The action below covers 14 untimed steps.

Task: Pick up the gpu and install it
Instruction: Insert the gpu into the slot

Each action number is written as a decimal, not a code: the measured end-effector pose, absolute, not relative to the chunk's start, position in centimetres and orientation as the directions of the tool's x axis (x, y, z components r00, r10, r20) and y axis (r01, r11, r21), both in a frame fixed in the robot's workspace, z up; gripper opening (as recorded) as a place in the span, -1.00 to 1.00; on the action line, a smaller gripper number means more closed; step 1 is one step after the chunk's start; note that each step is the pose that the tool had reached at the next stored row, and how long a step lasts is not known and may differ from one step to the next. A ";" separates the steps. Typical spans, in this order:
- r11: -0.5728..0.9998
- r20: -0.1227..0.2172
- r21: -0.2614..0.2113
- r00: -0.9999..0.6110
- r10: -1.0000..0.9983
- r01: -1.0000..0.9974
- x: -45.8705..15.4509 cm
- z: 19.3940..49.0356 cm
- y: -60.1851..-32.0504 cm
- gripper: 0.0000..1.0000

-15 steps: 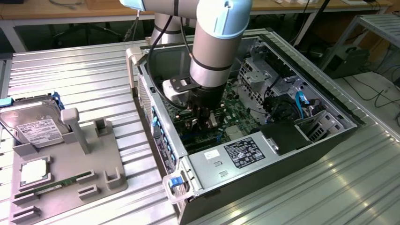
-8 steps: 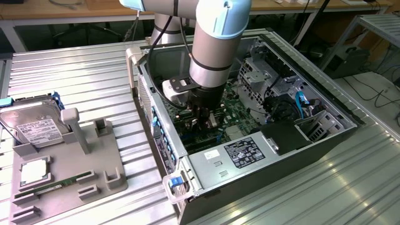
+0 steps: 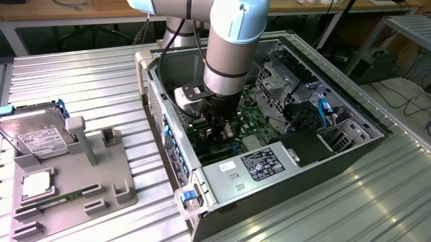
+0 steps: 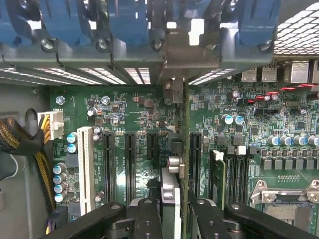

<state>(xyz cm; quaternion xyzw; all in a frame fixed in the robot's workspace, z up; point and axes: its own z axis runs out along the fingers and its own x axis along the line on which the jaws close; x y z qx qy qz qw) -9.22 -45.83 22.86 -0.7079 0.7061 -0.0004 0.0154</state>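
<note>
My gripper (image 3: 223, 127) is down inside the open computer case (image 3: 350, 108), just above the green motherboard (image 3: 253, 121). It is shut on the gpu (image 4: 178, 164), a thin dark card seen edge-on between my black fingers (image 4: 148, 219). The card stands upright over the motherboard (image 4: 124, 109), between two black expansion slots (image 4: 152, 144). Its metal end reaches the case's rear slot openings (image 4: 174, 59). A silver part of the card (image 3: 229, 132) shows below the fingers in the exterior view. I cannot tell whether its lower edge sits in a slot.
Blue slot latches (image 4: 70, 20) line the case's rear wall. A yellow-black cable bundle (image 4: 20, 139) lies beside the board. The empty CPU socket (image 4: 289, 199) and memory slots (image 4: 234, 169) sit close by. Outside, a grey fixture (image 3: 101, 171) holds a hard drive (image 3: 37, 133) and a memory stick (image 3: 60, 200).
</note>
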 end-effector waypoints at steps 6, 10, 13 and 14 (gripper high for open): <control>-0.002 -0.021 -0.023 0.003 -1.000 -1.000 -9.2 22.9 -45.8 -0.44; -0.002 -0.022 -0.024 0.003 -1.000 -1.000 -9.2 23.4 -45.8 -0.41; -0.002 -0.021 -0.026 0.003 -1.000 -1.000 -9.2 24.5 -45.8 -0.29; -0.002 -0.022 -0.027 0.003 -1.000 -1.000 -9.2 24.9 -45.8 -0.29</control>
